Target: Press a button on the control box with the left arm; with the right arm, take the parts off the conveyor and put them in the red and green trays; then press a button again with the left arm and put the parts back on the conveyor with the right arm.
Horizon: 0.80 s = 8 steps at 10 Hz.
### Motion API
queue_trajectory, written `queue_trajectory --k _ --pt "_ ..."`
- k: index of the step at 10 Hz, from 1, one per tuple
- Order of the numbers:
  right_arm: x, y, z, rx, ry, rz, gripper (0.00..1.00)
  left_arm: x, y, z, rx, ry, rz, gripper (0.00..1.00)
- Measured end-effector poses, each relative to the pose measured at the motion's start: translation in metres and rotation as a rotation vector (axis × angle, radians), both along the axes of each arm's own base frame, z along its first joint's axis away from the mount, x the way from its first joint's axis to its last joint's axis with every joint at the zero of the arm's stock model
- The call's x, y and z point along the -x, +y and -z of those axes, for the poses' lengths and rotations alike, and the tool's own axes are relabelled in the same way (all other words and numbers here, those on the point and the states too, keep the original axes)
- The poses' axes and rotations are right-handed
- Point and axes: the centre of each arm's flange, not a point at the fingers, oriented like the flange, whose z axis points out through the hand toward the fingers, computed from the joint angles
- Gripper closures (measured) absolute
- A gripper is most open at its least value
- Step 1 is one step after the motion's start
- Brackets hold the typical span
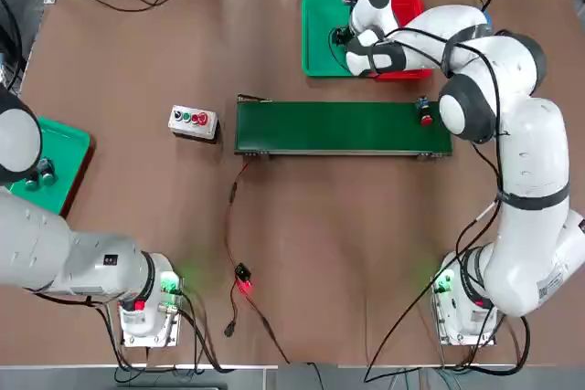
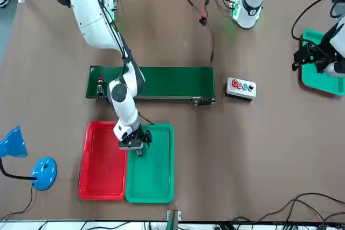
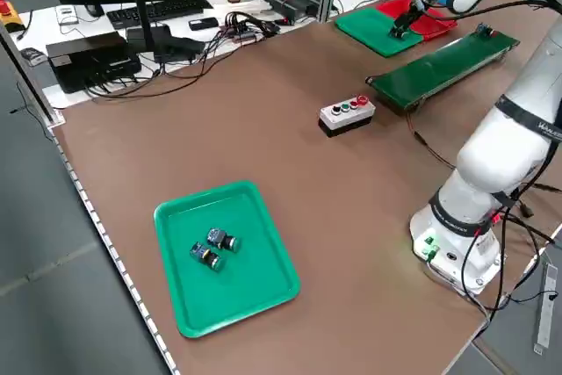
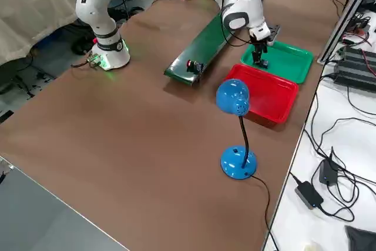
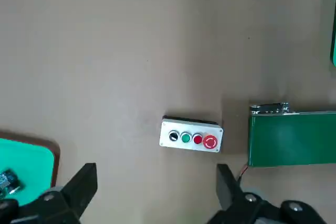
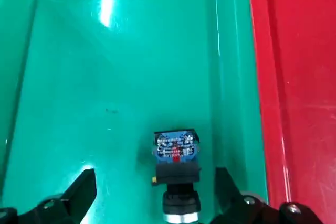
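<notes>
My right gripper hangs open low over the green tray, beside the red tray. A small part with a blue and dark body lies on the green tray's floor between the spread fingers, clear of both; its cap colour is hidden. A red-capped part sits at the right end of the dark green conveyor. The pale grey control box stands just left of the belt. My left gripper is open and holds nothing, high above the table's left side, well back from the box.
A teal tray with two small parts lies at the table's left edge, below the left gripper. A blue desk lamp stands past the red tray. A thin cable with a small connector runs from the conveyor toward the robot.
</notes>
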Motion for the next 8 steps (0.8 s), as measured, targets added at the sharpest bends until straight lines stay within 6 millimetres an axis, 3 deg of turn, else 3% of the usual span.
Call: queue_trajectory --k 8 --pt "-0.0075 0.0009 0.0085 0.005 -0.008 0.000 0.08 0.0000 0.0007 0.0000 0.000 0.000 -0.001 0.00"
